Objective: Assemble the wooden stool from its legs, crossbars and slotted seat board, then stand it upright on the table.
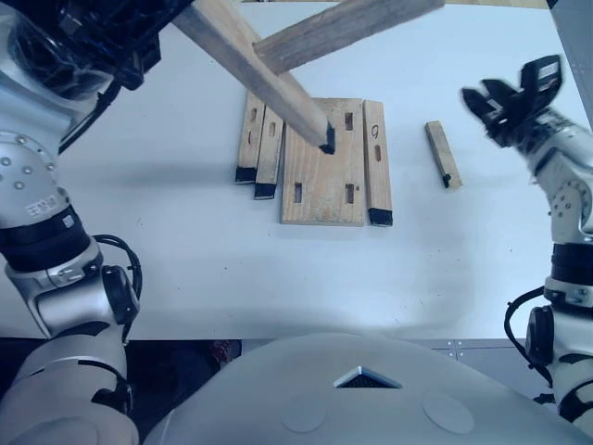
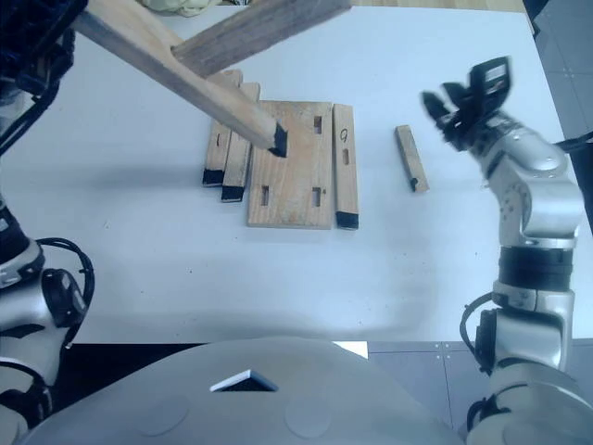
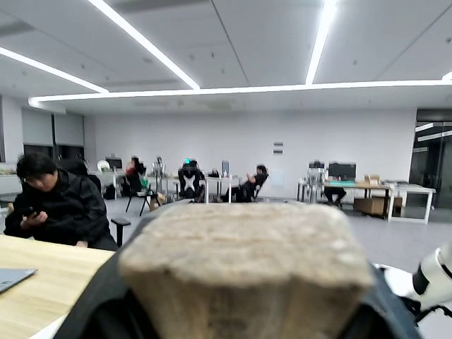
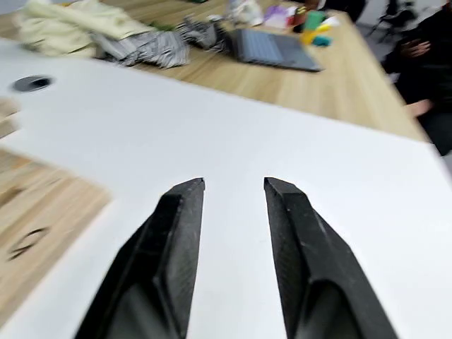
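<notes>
Left gripper (image 1: 159,30) clamps leg (image 1: 261,76), grip half-hidden | right gripper (image 1: 515,93) spread, empty

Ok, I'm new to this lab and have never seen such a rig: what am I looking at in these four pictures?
This is a humanoid robot with two arms, each ending in a two-finger gripper. Two pictures look down from its head; the other two come from cameras on its wrists. On the white table lie a slotted seat board, two legs beside one edge, one leg along the other, and a short crossbar off to the right. The left gripper holds up a long leg with a crossbar joined on, its black tip over the board. The right gripper hangs open and empty.
</notes>
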`<state>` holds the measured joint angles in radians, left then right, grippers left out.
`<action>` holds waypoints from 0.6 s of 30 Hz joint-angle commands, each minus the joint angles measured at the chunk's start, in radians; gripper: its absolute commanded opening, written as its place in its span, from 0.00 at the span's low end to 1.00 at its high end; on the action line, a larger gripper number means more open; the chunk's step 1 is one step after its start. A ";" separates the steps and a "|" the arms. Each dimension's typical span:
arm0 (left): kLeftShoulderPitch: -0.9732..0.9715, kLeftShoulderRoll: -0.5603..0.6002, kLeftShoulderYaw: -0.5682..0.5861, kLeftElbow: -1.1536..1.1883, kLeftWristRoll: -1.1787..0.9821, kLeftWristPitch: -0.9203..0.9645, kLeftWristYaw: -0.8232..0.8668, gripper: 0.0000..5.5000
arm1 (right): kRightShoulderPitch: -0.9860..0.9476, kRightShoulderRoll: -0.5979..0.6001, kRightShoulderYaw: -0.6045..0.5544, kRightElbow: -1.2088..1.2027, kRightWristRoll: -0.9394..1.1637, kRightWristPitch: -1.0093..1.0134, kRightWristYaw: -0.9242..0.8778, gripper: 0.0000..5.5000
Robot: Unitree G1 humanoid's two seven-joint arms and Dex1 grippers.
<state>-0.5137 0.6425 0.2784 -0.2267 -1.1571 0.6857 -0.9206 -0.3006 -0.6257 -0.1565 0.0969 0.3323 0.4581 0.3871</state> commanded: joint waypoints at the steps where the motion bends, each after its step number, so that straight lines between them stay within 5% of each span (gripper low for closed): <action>1: -0.018 0.055 -0.041 0.012 0.044 0.048 -0.036 0.38 | -0.030 0.049 -0.034 0.048 -0.074 -0.111 -0.085 0.16; 6: -0.004 0.034 -0.111 0.031 0.123 0.060 -0.044 0.38 | -0.038 0.067 -0.048 0.062 -0.098 -0.163 -0.126 0.00; 18: -0.013 0.025 -0.213 0.072 0.269 0.054 -0.092 0.38 | -0.053 0.080 -0.065 0.094 -0.117 -0.173 -0.133 0.00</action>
<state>-0.5016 0.6430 0.0641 -0.1647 -0.9083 0.7362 -0.9933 -0.3425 -0.5586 -0.2135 0.1916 0.2256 0.2860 0.2579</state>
